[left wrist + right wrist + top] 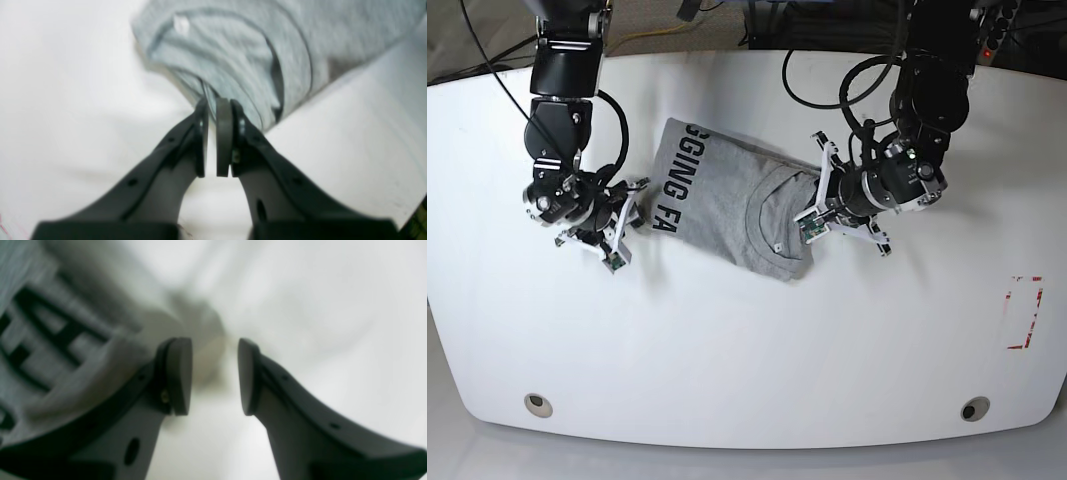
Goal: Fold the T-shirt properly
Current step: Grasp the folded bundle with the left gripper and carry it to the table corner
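T-shirt (727, 190) sits on the far half of the white table (677, 350), in the gap between the two arms, bunched into a compact, roughly oblong bundle. Long axis in base view slants from upper left to lower right; lettered end points at the right arm (562, 130), plain end at the left arm (932, 115). Black capitals, "GGING FA" readable, run along the lettered end, across the long axis. Fabric is matte heather grey, soft, with a curved raised fold and loose creases at the plain end; left wrist view shows rounded ridges and a layered edge. Left gripper (210, 106): fingers nearly together, narrow gap between them, at the shirt's plain end; can't tell if they touch cloth. Right gripper (215, 343): fingers clearly apart, nothing between them, just beside the lettered end. Both arms partly reach over the table, flanking the bundle; left arm overlaps its plain end in base view. Black cables (624, 125) loop off the arms. Table is smooth, pale, rounded at the near corners, with a round grommet (538, 405) near the near left corner and another round grommet (975, 408) near the near right. Broken red rectangular marking (1024, 312) by the right edge, well apart from the shirt.
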Controlling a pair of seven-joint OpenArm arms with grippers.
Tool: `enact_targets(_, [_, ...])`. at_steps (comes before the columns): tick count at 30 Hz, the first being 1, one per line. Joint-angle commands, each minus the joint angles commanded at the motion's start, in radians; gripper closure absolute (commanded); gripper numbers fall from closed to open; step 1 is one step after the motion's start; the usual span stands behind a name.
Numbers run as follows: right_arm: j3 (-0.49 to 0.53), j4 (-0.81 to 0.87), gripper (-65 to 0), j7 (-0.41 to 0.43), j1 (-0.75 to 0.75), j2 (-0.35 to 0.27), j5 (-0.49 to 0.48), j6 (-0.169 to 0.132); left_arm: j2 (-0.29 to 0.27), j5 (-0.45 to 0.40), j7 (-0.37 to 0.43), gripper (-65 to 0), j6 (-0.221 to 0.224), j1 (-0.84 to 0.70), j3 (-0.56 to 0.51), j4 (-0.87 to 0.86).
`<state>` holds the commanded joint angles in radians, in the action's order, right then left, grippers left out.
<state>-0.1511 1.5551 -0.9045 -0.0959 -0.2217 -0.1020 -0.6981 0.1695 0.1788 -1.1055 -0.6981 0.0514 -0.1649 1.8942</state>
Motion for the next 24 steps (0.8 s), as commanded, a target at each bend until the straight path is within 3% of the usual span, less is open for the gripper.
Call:
enact_targets(5, [0.118,0.146,-22.5,-0.032,0.137,0.028,0.000,0.000,-0.049,-0.002,-0.005,-4.9,0.000,-0.009,0.129,0.000])
enact_targets(11, [0.242,0.276,-22.4,-0.107,0.235,0.114,0.000,0.000,-0.057,0.000,-0.046,-26.7,0.000,-0.002,0.164,0.002])
enact_targets(18, [0.347,0.342,-22.4,-0.135,0.249,0.152,0.000,0.000,-0.112,-0.006,-0.046,-27.9,0.000,-0.003,0.164,0.000])
enact_targets(22, [0.345,0.367,-22.4,-0.135,0.238,0.149,0.000,0.000,-0.132,-0.005,-0.046,-28.9,0.107,-0.003,0.144,-0.005])
enact_targets(24, [0.333,0.368,-22.4,-0.135,0.236,0.146,0.000,0.000,-0.150,-0.005,-0.044,-33.2,0.147,-0.008,0.137,-0.003])
